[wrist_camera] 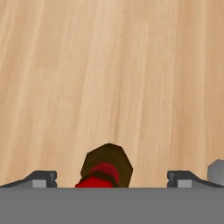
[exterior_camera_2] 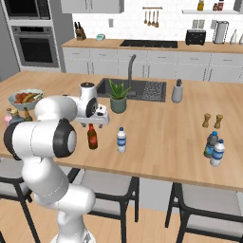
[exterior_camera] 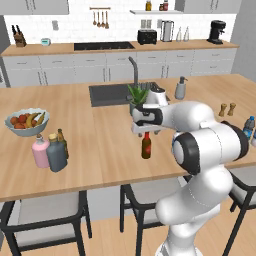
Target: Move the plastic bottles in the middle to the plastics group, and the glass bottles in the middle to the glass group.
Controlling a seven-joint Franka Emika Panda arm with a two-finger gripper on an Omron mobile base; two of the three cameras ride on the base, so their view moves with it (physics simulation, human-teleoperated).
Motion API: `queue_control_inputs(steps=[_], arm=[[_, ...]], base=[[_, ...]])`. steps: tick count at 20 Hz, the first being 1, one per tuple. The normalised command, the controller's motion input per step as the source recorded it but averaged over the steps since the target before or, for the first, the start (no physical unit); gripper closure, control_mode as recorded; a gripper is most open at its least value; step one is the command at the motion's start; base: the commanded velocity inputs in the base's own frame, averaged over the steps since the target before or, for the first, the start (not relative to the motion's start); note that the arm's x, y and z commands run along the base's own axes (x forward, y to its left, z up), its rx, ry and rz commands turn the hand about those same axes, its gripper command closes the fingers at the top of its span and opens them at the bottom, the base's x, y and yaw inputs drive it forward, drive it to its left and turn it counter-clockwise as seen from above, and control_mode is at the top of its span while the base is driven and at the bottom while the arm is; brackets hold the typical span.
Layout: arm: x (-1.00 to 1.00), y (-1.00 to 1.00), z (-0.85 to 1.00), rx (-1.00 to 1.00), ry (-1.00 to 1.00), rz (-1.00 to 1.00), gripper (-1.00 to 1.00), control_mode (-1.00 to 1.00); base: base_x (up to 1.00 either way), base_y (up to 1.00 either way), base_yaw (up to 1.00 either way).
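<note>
Gripper (wrist_camera: 112, 178) hangs spread wide right above the dark brown red-capped bottle (exterior_camera: 146, 145), gripping nothing; the grey-blue bottle (exterior_camera: 56, 154) already stands with the pink bottle (exterior_camera: 40, 151), while the blue-label plastic bottle (exterior_camera_2: 121, 139), just beside the brown one, waits its turn

Wooden counter (exterior_camera_2: 161, 133): brown bottle (exterior_camera_2: 92, 137) under gripper (exterior_camera_2: 93, 124), plastic bottle (exterior_camera_2: 121, 140) just right, fruit bowl (exterior_camera: 26, 121) far left.
</note>
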Motion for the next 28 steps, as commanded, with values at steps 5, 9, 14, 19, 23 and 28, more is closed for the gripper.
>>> queue_control_inputs(steps=[5,9,14,19,23,28], arm=[[0.01,0.00,-0.01,0.00,0.00,0.00,-1.00,-1.00],[0.04,0.03,-0.05,0.00,0.00,0.00,1.00,-1.00],[0.07,0.02,-0.05,0.00,0.00,0.00,1.00,-1.00],[0.04,0.00,-0.05,0.00,0.00,0.00,1.00,-1.00],[0.00,0.00,-0.01,0.00,0.00,0.00,1.00,-1.00],[-0.10,0.00,0.08,0.01,0.00,0.00,1.00,-1.00]], base=[[0.00,0.00,0.00],[0.00,0.00,0.00],[0.00,0.00,0.00],[0.00,0.00,0.00],[0.00,0.00,0.00],[0.00,0.00,0.00]])
